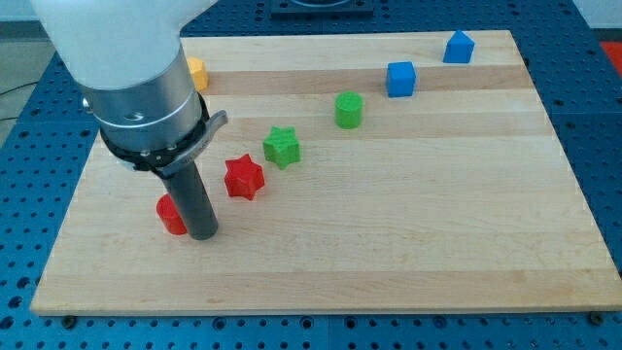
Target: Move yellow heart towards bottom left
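A yellow block (pixel 197 71) shows at the view's top left, mostly hidden behind my arm, so I cannot make out its shape. My tip (pixel 202 234) rests on the board near the view's bottom left, far below the yellow block. The tip is right next to a red block (pixel 171 216) on its left, which the rod partly hides. I cannot tell whether they touch.
A red star (pixel 244 177) lies up and right of the tip, followed by a green star (pixel 282 146), a green cylinder (pixel 349 110), a blue cube (pixel 400 79) and another blue block (pixel 459 47), in a diagonal line towards the top right of the wooden board (pixel 418 224).
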Robot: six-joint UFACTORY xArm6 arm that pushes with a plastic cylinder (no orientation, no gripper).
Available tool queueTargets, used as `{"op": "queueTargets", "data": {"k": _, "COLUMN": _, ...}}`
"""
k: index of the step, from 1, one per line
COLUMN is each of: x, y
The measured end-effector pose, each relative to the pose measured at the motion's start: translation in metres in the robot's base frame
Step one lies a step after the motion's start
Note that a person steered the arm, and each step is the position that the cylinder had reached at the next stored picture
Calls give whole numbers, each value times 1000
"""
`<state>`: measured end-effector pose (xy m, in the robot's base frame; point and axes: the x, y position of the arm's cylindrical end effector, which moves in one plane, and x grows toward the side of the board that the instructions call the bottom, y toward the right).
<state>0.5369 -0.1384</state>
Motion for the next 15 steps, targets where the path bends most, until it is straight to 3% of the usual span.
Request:
{"op": "queueTargets", "data": {"k": 1, "x": 9, "y": 12}}
{"op": "queueTargets", "data": {"k": 3, "x": -87, "y": -5}}
{"op": "queueTargets", "data": {"k": 4, "x": -98, "y": -6}}
{"op": "queueTargets", "data": {"k": 6, "x": -101, "y": 62}}
{"op": "queueTargets", "data": {"k": 9, "x": -114, "y": 76}}
{"op": "queueTargets", "data": {"k": 12, "x": -55, "y": 118}}
{"op": "queueTargets", "data": {"k": 13, "x": -55, "y": 100}}
{"op": "queueTargets", "data": {"k": 14, "x": -64, "y": 77}}
{"op": "queueTargets", "data": {"k": 15, "x": -116, "y": 74}}
